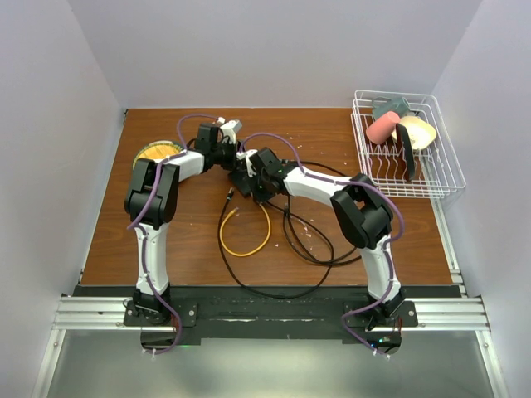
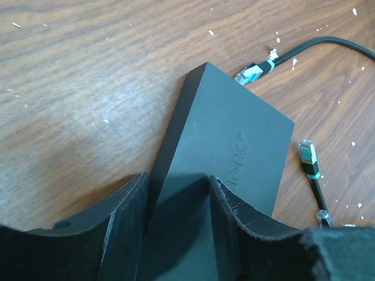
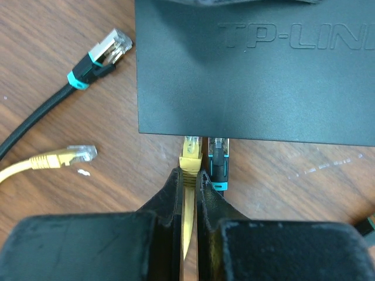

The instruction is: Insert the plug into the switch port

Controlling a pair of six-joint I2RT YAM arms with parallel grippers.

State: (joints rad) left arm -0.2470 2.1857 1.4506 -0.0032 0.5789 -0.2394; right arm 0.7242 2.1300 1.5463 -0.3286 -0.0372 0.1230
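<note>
**A:** Far left of the switch (image 3: 252,76), top view?

**B:** A yellow dish (image 1: 156,152), well apart from the switch.

**A:** Nearer the switch?

**B:** The left gripper (image 2: 179,178), reaching in from the switch's left. Fingers (image 2: 126,222) about half apart, one on either side of one end of the switch. Cannot tell whether clamped on it or merely straddling it.

**A:** Right wrist view, left of the switch?

**B:** A loose black plug (image 3: 102,55) with a teal boot, just beside the switch's corner and not touching it. Below that, a loose yellow plug (image 3: 73,155), near the switch and also apart from it.

**A:** At the switch's near long edge?

**B:** The plug (image 3: 190,153), yellow, with its tip against that edge. Just to its right, a second black plug (image 3: 218,161), teal-booted, at the same edge. The switch port hidden beneath the switch's top face; depth of entry impossible to tell.

**A:** Behind the plug?

**B:** The right gripper (image 3: 188,172), just short of the switch's edge, pinched narrow on the yellow cable (image 3: 186,228) right behind the plug.

**A:** Far right of the switch, top view?

**B:** A wire rack (image 1: 431,178), well apart from the switch, holding a pink cup (image 1: 382,128).
</note>
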